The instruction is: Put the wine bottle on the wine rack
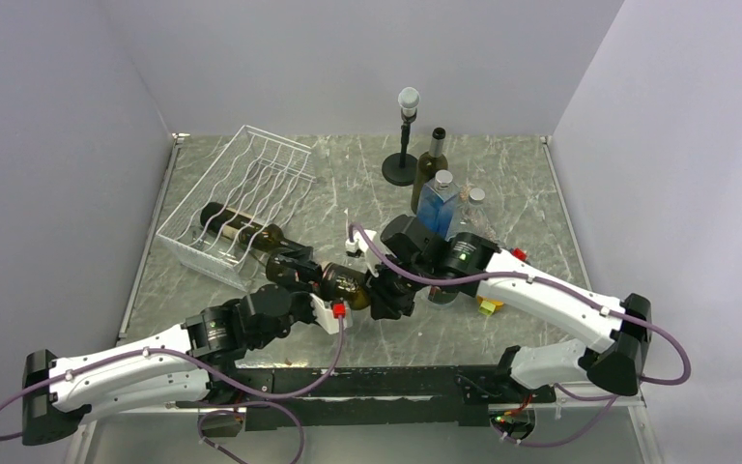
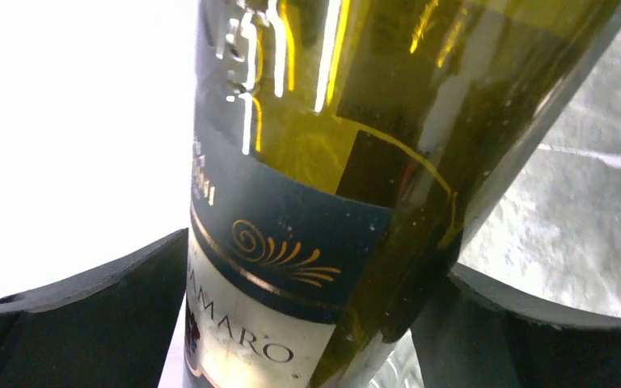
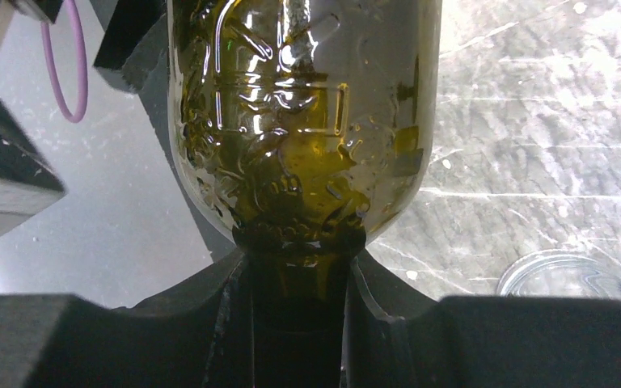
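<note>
At the middle of the worktop [image 1: 348,184], toward its near edge, my right pincer [image 3: 299,323] is clamped tight on the neck of the wine bottle [image 1: 345,281], just below the shoulder. My left pincer [image 2: 307,319] brackets the labelled body, one finger on each side. I cannot tell whether they press the glass or stand off it. The bottle lies roughly level between the two arms, not yet on the wine rack [image 1: 271,159], which sits toward the far-left corner, near the bottle's base end.

A dark bottle [image 1: 237,220] already lies across the rack's near end, so I judge the free troughs farther back are the target. On a neck grip alone the heavy body will want to droop, so I would go slowly and set the base into a trough first. My left arm reaches in from the near side of the bottle and must clear out. The left wall runs close beside the rack. A blue bottle [image 1: 440,198] and a green bottle [image 1: 432,159] stand just behind my right wrist, so there is no room to swing back there.
</note>
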{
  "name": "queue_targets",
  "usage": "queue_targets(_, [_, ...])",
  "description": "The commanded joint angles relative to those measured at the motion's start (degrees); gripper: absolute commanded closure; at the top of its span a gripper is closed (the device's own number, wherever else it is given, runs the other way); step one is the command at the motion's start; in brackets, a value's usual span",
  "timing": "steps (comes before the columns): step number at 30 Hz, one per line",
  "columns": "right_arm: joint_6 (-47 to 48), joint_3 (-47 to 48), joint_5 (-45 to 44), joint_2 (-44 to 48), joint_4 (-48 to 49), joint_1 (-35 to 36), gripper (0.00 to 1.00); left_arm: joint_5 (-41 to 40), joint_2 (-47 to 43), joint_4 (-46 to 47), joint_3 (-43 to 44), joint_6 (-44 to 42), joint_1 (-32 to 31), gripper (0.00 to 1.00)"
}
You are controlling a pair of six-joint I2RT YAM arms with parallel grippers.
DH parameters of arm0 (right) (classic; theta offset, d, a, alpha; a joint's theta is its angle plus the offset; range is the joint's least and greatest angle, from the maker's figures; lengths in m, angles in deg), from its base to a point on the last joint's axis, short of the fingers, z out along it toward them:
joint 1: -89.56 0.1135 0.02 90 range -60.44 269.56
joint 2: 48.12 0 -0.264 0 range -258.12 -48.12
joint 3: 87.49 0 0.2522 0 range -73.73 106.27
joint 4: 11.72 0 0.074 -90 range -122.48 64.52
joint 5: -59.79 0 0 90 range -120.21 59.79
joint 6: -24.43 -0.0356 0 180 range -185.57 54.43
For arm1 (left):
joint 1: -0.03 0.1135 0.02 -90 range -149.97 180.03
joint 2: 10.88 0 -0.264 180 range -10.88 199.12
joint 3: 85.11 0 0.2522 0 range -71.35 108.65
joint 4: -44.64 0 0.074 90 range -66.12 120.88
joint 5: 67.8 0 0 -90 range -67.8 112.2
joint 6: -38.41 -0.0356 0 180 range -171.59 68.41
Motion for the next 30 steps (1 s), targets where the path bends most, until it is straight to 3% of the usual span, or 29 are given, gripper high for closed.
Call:
queue_targets(1, [-1.79,0.14,-3.11,5.94,11.69,0.45,1.00,1.35,-0.86,7.79,0.72,0.98,-0.17,0.01])
queue_targets(14, [-4.95,1.69,-14.52,7.54,11.97,0.43,1.00,3.82,-0.39,3.27,1.94,0.75,-0.17,0.01])
queue_targets(30, [-5.21,1.80,-17.90,5.21,11.08,0.34,1.00,3.49,-3.34,2.70,4.16,2.68,-0.17,0.01])
